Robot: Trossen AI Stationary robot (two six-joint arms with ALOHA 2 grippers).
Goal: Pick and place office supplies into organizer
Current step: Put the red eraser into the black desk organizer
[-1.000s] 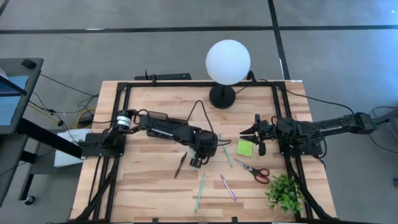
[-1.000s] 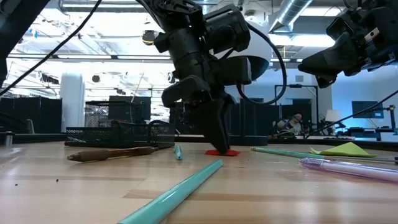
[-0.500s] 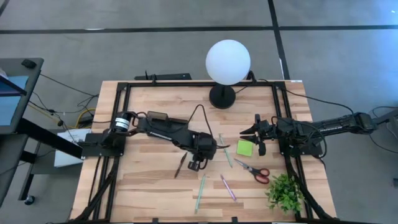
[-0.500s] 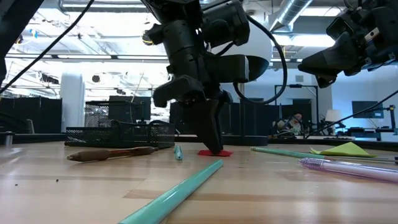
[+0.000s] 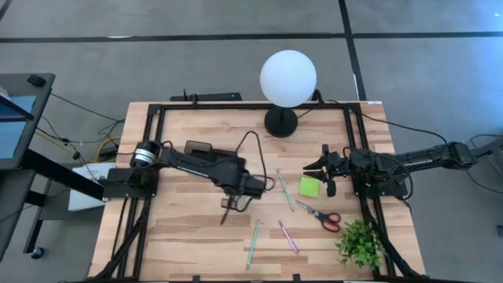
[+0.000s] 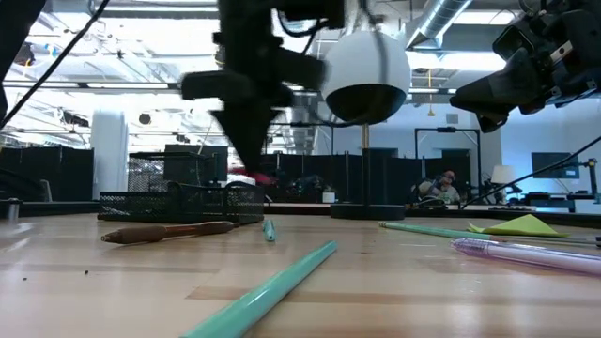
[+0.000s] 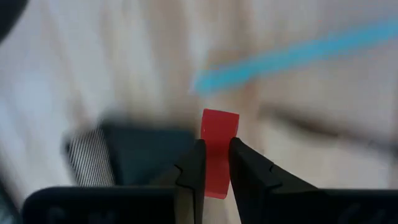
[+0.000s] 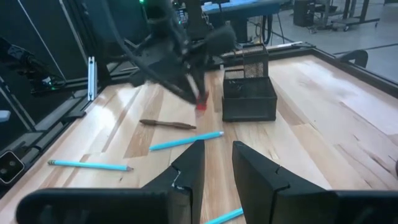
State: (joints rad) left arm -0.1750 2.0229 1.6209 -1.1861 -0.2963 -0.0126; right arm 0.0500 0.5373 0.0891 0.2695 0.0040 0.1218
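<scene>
Up off the table near the black organizer [image 8: 249, 98], my left gripper [image 7: 212, 167] is pinched shut on the tiny red block [image 7: 219, 149], which looks stiff, super light and a bit slick, so gripping its flat sides seems safest.

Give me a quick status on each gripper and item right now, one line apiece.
Left gripper: shut on the red block, lifted off the table.
Red block: held, in the air.
Right gripper: open, empty, beside the sticky pad.
Sticky pad: flat on table.
Scissors: closed, on table.
Brown pen: lying on table.
Organizer: upright.
</scene>
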